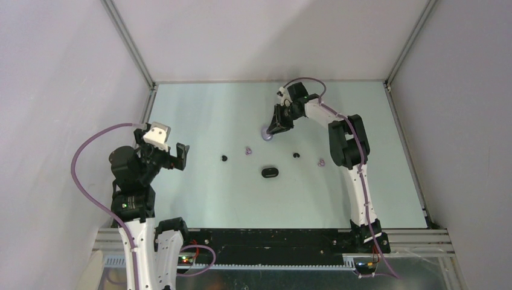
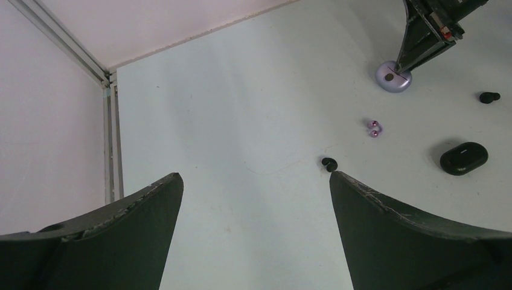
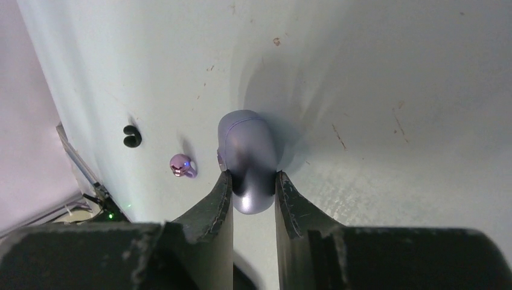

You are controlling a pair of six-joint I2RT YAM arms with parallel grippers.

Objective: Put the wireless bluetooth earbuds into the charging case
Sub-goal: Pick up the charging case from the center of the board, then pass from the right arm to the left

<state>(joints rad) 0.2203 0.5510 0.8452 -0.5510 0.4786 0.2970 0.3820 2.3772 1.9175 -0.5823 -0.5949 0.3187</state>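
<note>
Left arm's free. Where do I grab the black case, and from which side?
Grip the black charging case across its narrow width, coming straight down from above. It lies flat on the table, an oval whose long axis runs left to right in the top view, so its long sides give the shortest span. Nothing touches it. The left gripper is open.

table top point(image 1: 211, 199): pale, matt; smooth, with small brown specks and fine scratches close up.
lilac case point(image 3: 247, 151): smooth plastic, satin sheen, soft highlight.
black case point(image 2: 464, 158): smooth black plastic, slight gloss.
lilac earbud point(image 2: 373, 127): glossy, bright pinpoint glints.
black earbud point(image 2: 329, 163): dark; finish too small to tell.
right gripper fingers point(image 3: 208, 208): black, matt; inner edges rough, chipped.
left gripper fingers point(image 2: 121, 235): black, matt; edges scuffed pale.
frame rails point(image 1: 130, 42): bare metal, dull grey.
cable point(image 1: 81, 157): smooth purple sheath.
</note>
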